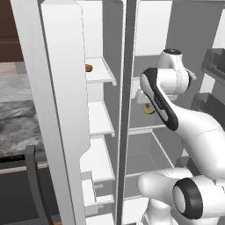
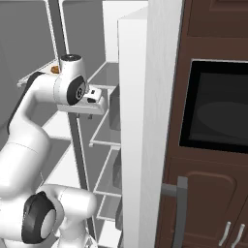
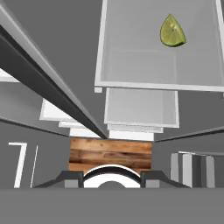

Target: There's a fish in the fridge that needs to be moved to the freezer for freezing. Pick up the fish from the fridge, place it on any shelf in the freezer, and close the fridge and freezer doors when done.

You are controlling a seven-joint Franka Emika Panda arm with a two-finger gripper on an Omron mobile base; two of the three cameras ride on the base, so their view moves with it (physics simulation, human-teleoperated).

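The white side-by-side refrigerator stands open: the wider grey-lined fridge (image 1: 154, 140) at centre right of the left base view, the narrower freezer (image 1: 100, 118) with short white shelves left of it. The tall white freezer door (image 1: 52, 110) swings out at the left; the fridge door (image 2: 140, 126) fills the middle of the right base view. The white arm reaches into the fridge, its end effector (image 2: 95, 102) over a clear shelf (image 3: 144, 65). Its fingertips are too little seen to tell how wide they stand; nothing seems held. A yellow-green wedge of fruit (image 3: 172, 31) lies on that shelf, a small brown lump (image 1: 88, 68) on a freezer shelf. The red-orange fish I cannot find (perhaps hidden by the arm). Likely risk: grabbing the fruit by mistake, or clipping the shelf edge while searching.
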